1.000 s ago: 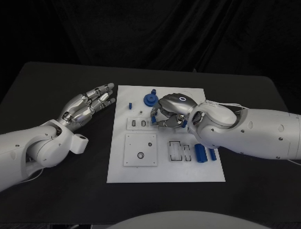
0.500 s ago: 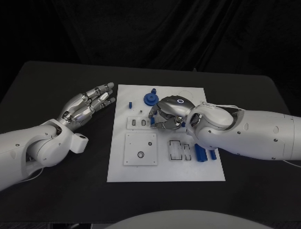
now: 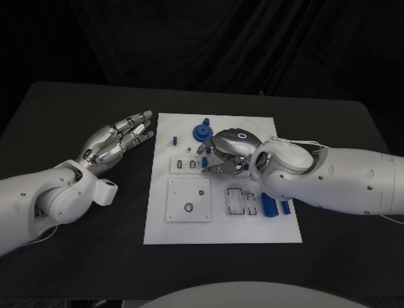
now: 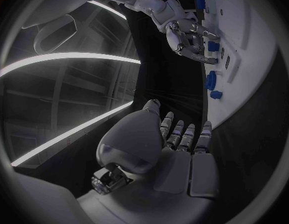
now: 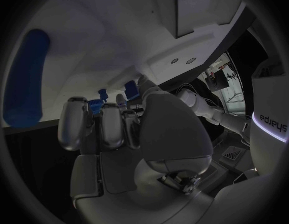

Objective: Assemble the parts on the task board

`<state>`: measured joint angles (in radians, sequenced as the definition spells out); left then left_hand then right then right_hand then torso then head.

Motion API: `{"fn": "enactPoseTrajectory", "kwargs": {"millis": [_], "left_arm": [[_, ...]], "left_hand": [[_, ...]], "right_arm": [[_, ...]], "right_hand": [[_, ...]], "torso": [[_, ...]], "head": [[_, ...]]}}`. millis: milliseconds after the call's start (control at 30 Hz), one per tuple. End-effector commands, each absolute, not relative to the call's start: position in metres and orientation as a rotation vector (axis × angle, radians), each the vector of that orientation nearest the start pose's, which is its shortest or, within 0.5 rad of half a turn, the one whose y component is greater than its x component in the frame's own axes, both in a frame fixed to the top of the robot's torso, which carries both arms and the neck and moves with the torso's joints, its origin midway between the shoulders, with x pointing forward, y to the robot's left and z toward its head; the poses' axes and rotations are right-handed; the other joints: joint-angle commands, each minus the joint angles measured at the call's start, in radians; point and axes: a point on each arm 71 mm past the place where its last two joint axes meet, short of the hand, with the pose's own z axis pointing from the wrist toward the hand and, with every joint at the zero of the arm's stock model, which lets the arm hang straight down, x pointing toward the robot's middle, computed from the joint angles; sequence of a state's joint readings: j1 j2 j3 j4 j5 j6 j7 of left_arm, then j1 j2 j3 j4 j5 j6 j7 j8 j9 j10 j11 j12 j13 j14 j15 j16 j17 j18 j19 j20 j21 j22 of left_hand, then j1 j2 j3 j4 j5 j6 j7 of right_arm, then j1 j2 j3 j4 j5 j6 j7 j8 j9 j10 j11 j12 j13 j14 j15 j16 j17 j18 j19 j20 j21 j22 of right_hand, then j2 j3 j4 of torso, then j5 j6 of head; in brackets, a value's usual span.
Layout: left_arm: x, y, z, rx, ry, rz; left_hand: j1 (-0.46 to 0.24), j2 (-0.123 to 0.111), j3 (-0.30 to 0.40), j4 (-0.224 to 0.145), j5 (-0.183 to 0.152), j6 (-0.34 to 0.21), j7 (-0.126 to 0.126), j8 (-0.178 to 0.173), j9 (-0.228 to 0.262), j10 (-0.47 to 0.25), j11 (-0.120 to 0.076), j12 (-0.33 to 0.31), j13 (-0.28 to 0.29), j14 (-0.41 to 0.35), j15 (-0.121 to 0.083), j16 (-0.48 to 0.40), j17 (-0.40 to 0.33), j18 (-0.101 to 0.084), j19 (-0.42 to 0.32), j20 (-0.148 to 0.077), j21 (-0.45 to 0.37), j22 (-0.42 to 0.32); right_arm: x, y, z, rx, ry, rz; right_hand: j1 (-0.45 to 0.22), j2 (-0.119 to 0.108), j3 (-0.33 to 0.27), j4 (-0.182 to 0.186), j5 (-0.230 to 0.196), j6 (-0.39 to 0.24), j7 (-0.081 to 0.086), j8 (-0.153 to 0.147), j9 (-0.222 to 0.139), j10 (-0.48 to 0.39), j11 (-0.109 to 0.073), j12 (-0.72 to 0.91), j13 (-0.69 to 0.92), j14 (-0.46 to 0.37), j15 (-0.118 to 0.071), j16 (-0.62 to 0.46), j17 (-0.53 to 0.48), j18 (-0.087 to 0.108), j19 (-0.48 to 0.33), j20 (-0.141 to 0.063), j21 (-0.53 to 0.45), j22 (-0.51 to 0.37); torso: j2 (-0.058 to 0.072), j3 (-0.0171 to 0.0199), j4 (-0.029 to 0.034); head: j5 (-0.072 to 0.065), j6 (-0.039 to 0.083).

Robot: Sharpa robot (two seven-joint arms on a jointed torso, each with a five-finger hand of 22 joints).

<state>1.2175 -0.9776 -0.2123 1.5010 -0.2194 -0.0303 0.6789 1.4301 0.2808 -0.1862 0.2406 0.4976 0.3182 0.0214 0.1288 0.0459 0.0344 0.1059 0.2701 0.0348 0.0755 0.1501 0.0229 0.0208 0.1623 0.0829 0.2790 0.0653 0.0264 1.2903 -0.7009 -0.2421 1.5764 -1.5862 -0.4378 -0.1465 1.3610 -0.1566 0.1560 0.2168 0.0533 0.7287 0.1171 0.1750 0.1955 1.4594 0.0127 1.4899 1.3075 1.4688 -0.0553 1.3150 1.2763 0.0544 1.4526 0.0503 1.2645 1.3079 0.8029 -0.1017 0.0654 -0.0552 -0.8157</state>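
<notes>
The white task board (image 3: pixel 222 221) lies mid-table. My right hand (image 3: pixel 222 154) hovers low over its middle, fingers curled down beside the small slotted plate (image 3: pixel 187 165). A blue piece (image 3: pixel 246 166) shows at the edge of its palm; whether it is held is hidden. In the left wrist view the right hand (image 4: pixel 185 35) bends its fingertips toward the board next to a blue piece (image 4: pixel 213 46). A blue gear-like part (image 3: pixel 202 133) and a small blue peg (image 3: pixel 175 142) stand just beyond. My left hand (image 3: pixel 118 142) hangs flat over the table left of the board, fingers apart, holding nothing.
Two blue bars (image 3: pixel 269 206) lie at the board's right edge, close under my right forearm. A square plate with a hole (image 3: pixel 188 201) and a slotted frame (image 3: pixel 236 202) occupy the board's near half. Black table surrounds the board.
My right hand has crept slightly left over the board, toward the slotted plate. The left hand has not moved.
</notes>
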Motion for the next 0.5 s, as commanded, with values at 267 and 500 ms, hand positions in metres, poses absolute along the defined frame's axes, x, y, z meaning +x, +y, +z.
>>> {"fn": "enactPoseTrajectory", "kwargs": {"millis": [267,500], "left_arm": [[0.456,0.269,-0.207,-0.728,1.433,-1.705],[0.461,0.273,-0.203,-0.712,1.421,-1.669]], "left_hand": [[-0.084,0.011,-0.037,0.054,-0.152,0.013,0.006,0.006,0.001,0.002,-0.004,0.009,0.000,0.000,0.002,-0.001,0.001,0.020,-0.001,-0.001,0.006,0.001],[-0.120,0.012,-0.044,0.054,-0.202,0.027,0.008,0.013,0.002,0.012,0.001,0.031,0.003,0.013,0.003,0.003,0.004,0.020,0.009,0.000,0.014,0.003]], "right_arm": [[0.443,-0.129,-0.183,-0.401,1.417,0.804],[0.443,-0.148,-0.156,-0.370,1.306,0.826]], "right_hand": [[-0.010,-0.056,-0.037,0.077,-0.005,-0.036,-0.011,-0.011,-0.019,-0.005,-0.007,-0.005,0.118,0.046,-0.009,0.006,0.010,0.016,0.002,-0.007,0.007,0.105],[-0.026,-0.043,-0.072,0.079,-0.005,-0.026,-0.015,-0.001,-0.021,0.002,-0.011,0.000,0.125,0.049,-0.012,0.016,0.022,0.013,0.008,-0.010,0.020,0.114]], "torso": [[-0.001,0.0001,-0.0006],[-0.006,0.0029,-0.0008]], "head": [[0.014,0.028],[0.023,0.065]]}}
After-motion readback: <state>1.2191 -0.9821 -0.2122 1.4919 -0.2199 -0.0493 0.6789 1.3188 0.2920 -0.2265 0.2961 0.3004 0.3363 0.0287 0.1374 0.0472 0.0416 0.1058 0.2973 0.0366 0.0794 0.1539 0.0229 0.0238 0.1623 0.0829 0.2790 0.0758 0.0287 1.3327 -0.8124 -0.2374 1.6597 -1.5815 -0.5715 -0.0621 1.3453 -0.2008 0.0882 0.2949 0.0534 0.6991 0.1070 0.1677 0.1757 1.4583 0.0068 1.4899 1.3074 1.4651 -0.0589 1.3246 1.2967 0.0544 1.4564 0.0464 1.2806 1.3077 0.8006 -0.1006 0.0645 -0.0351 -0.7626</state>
